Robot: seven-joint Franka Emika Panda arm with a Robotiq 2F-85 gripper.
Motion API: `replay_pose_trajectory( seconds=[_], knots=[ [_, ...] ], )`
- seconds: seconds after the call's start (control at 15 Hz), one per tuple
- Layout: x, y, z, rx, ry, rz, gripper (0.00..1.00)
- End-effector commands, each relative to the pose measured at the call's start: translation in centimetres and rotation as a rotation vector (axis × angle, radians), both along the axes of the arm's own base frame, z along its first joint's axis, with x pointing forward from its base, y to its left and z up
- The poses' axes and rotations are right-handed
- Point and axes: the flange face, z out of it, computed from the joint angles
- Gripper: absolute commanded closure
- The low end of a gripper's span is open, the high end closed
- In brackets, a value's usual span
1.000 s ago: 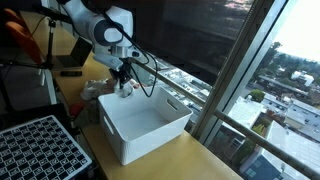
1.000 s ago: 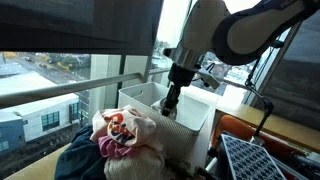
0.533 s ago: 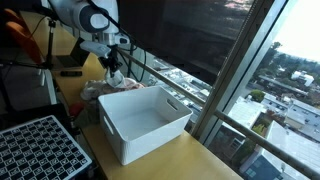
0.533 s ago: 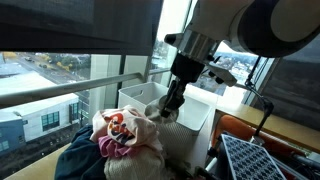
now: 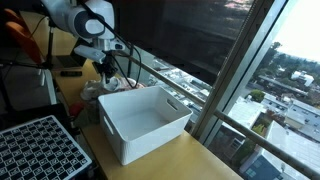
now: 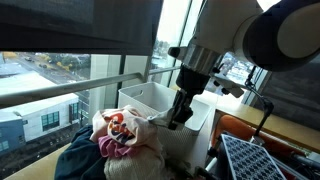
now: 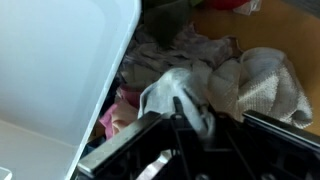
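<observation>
In an exterior view, one gripper (image 5: 107, 76) hangs at upper left over one heap of clothes (image 5: 92, 91) on the worktop (image 5: 200, 162), beside one white bin (image 5: 150, 140). In an exterior view, the gripper (image 6: 178, 120) stands mid-frame at the heap's right edge. In the wrist view, the fingers (image 7: 195, 115) are opening around one pale, crumpled cloth (image 7: 165, 88), mid-frame atop the heap.

The place looks like an office or lab room high up in a tall building. Floor-to-ceiling windows (image 5: 262, 60) look down on city rooftops (image 5: 290, 125) far below. A wooden counter (image 5: 195, 160) runs along the glass. On it sit a white plastic bin (image 5: 145, 122) and a pile of clothes (image 6: 120, 140), with a black gridded tray beside the counter, laid out like a test bench.
</observation>
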Motion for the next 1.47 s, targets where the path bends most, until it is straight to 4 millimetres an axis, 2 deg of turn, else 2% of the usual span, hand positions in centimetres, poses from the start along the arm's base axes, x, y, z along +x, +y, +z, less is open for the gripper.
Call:
replay_pose_trajectory(
  seconds=[0.0,0.4,0.73,0.8,1.4],
  knots=[
    [-0.7,-0.9,-0.4,-0.003,0.001,-0.011,0.46],
    [-0.4,-2.1,-0.1,0.002,0.009,-0.03,0.03],
    [0.3,-1.7,1.1,0.01,-0.018,-0.018,0.0],
    [0.3,-1.8,-0.1,-0.001,0.006,-0.032,0.0],
    [0.5,-1.7,0.3,0.001,-0.002,-0.03,0.0]
  ],
)
